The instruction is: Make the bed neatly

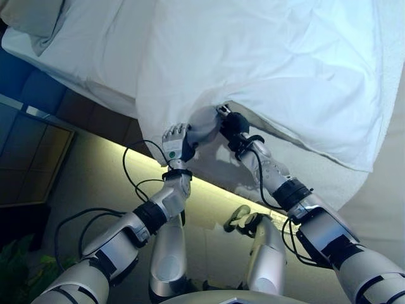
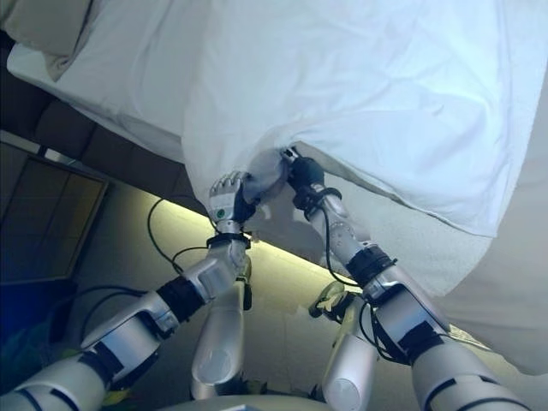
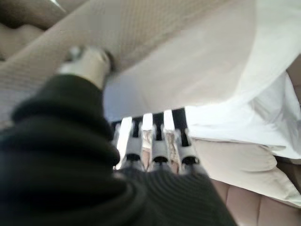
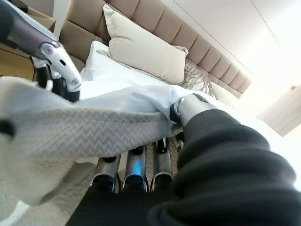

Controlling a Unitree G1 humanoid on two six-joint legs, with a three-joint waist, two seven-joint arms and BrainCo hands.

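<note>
Closing on the hem of the rumpled white cotton duvet (image 1: 266,69), the left hand (image 1: 176,143) has its fingers still partly spread, thumb above; close beside it the right hand (image 1: 233,125) pinches the same edge against a grey herringbone blanket (image 4: 70,132). Uneven pulling could slip the fabric from either hand or skew it. Beyond the fingers the duvet lies bunched across the bed
</note>
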